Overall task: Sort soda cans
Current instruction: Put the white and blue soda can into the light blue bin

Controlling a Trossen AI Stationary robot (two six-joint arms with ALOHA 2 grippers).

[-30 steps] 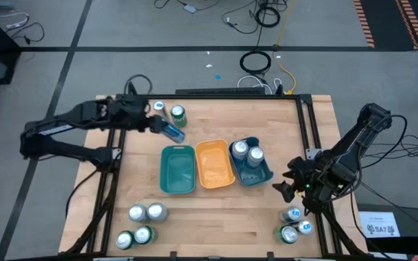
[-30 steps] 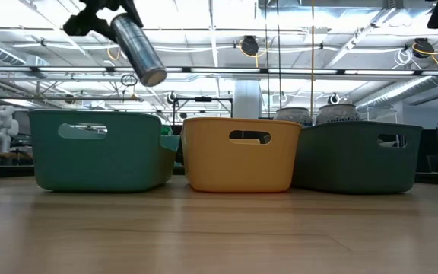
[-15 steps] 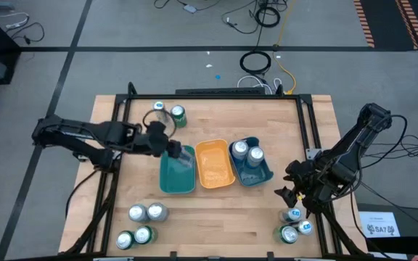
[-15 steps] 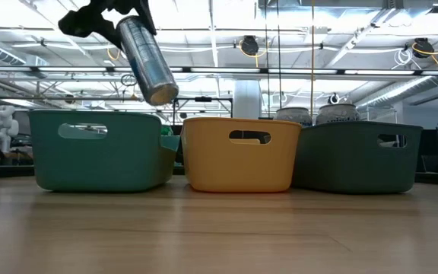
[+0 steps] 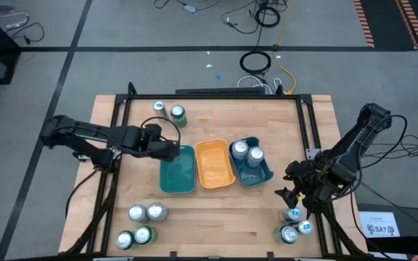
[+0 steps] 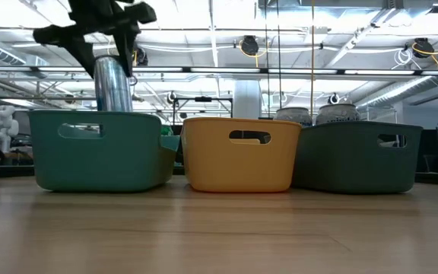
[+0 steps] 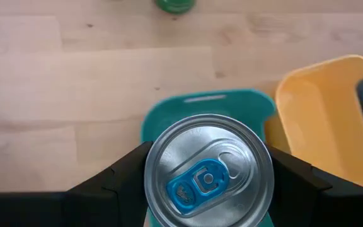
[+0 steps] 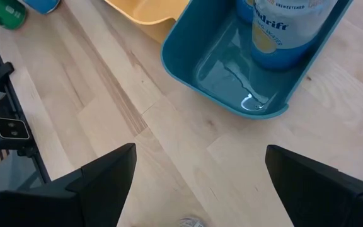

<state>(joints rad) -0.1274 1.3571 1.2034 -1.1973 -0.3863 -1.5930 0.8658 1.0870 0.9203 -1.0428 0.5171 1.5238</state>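
Observation:
My left gripper (image 5: 169,150) is shut on a silver soda can with a blue tab (image 7: 208,171) over the far end of the teal tray (image 5: 178,172). In the low view the can (image 6: 112,85) stands upright, its lower end hidden behind the teal tray's wall (image 6: 101,148). My right gripper (image 5: 293,190) is open and empty above the table near its right edge, a little beyond three cans (image 5: 294,225) that stand at the near right corner. Two cans (image 5: 245,152) stand in the blue tray (image 5: 264,175). My left gripper pinches the can's round side near its top (image 6: 112,67) between its two fingers (image 7: 125,176). The fingers point down from above, one on each side of the can. The can is upright. Whether its base touches the tray floor is hidden by the tray wall.
The yellow tray (image 5: 213,163) stands between the teal and blue trays. Two cans (image 5: 169,112) stand at the far left of the table, and several cans (image 5: 142,223) at the near left corner. Bare wood lies in front of the trays.
My left gripper has carried the can from the table's far left toward the near edge and the right, over the teal tray. It has turned the can from tilted to upright and lowered it, so that its lower end is now below the tray's rim.

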